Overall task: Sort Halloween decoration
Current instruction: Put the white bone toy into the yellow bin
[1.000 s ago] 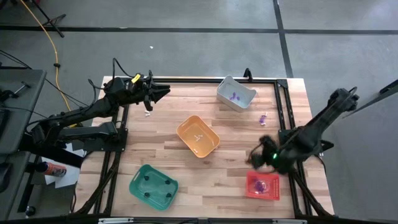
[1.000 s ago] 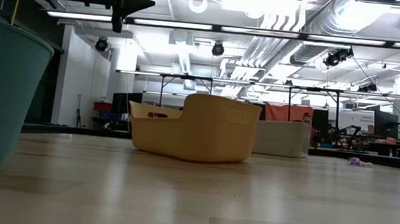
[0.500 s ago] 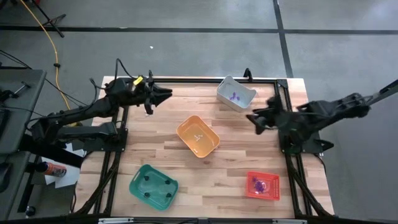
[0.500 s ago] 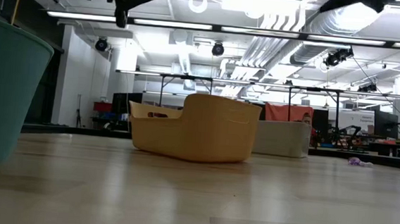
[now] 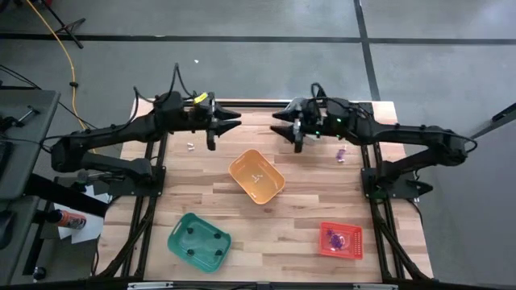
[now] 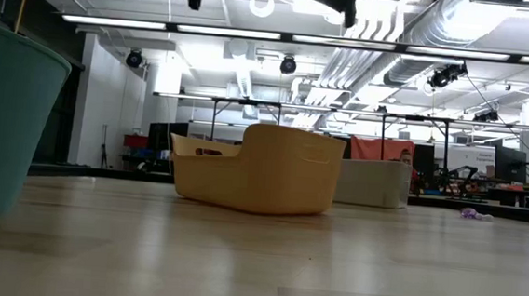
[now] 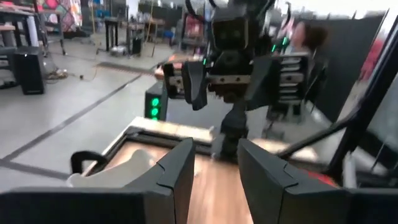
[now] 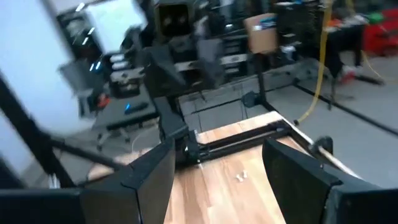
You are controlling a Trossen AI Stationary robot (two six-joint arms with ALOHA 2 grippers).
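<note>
Nose to nose at upper centre: left end effector [image 5: 234, 123] and right end effector [image 5: 278, 129], fingers parted, nothing gripped. Lower left of the left one, nearest it: whitish trinket [image 5: 191, 146] on the worktop [image 5: 306, 201].

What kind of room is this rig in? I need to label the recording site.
Probably a robotics lab or workshop: exposed ducts and strip lights overhead, other framed work tables behind, and a wooden table holding coloured sorting bins such as the orange bin.

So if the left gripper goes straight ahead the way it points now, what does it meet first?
Most likely the right gripper: the left gripper points across the table's far side straight at it, both raised and empty, nothing between them. Their heights may differ slightly.
</note>
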